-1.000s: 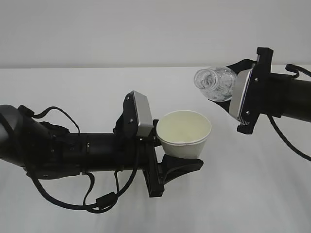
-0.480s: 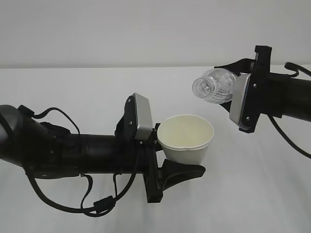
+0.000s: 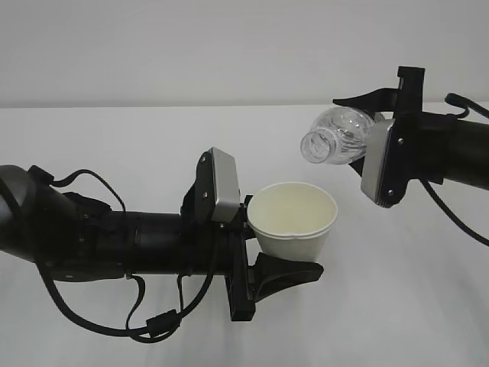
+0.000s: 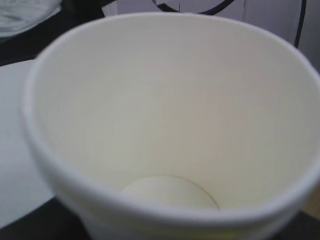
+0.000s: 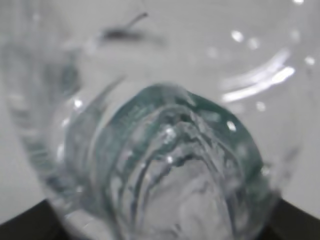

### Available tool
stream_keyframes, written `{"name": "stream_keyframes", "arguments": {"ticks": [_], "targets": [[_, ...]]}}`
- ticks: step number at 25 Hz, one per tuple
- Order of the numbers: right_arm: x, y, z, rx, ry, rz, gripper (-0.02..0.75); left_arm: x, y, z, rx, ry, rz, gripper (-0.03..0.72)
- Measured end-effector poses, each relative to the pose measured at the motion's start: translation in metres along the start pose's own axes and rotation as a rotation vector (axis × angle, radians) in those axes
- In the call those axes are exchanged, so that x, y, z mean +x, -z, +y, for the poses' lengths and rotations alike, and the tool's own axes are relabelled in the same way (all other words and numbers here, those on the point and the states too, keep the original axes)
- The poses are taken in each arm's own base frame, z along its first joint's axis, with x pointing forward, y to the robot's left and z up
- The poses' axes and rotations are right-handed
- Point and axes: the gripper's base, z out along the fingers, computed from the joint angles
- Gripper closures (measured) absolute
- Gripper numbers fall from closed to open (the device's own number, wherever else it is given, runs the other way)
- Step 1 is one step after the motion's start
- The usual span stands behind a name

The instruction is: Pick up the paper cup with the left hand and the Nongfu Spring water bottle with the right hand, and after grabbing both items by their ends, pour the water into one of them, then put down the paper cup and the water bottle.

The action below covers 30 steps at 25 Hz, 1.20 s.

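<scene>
Meanwhile, compared with a second before, the Nongfu Spring water bottle [image 3: 336, 136] had stayed at about the same height in the upper right of the exterior frame and turned, so that its open neck pointed down and to the left instead of nearly at the camera. The right hand [image 3: 365, 130] had turned with it, its upper finger [image 3: 373, 97] now showing clear above the bottle. The paper cup [image 3: 293, 219] had shifted slightly to the right and sat a little lower, its rim tipped toward the viewer about as much as before.

The left hand [image 3: 263, 245] gripped the cup around its lower end, a finger jutting out beneath it at centre frame. The right hand held the bottle by its base end, the jaws closed on it. The bottle mouth hung above the right part of the cup's rim, apart from it. No stream of water showed between them.

From the left wrist, the cup [image 4: 170, 125] filled the frame, its cream inside and round bottom looking dry. From the right wrist, the bottle [image 5: 165, 150] appeared blurred, its ribbed clear plastic close to the lens.

Around them lay only the white surface [image 3: 114, 138], and the left arm's looping black cables [image 3: 145, 321] in the lower left.
</scene>
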Motion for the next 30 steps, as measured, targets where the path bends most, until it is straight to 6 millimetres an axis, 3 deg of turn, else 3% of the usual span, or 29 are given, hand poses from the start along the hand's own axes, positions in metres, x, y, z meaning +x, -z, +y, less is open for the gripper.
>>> {"name": "stream_keyframes", "arguments": {"ticks": [30], "targets": [[-0.0030,0.0001,-0.0040,0.047,0.186,-0.029,0.269,0.0000,0.0001,-0.0035,0.038,-0.017,0.000,0.230]]}}
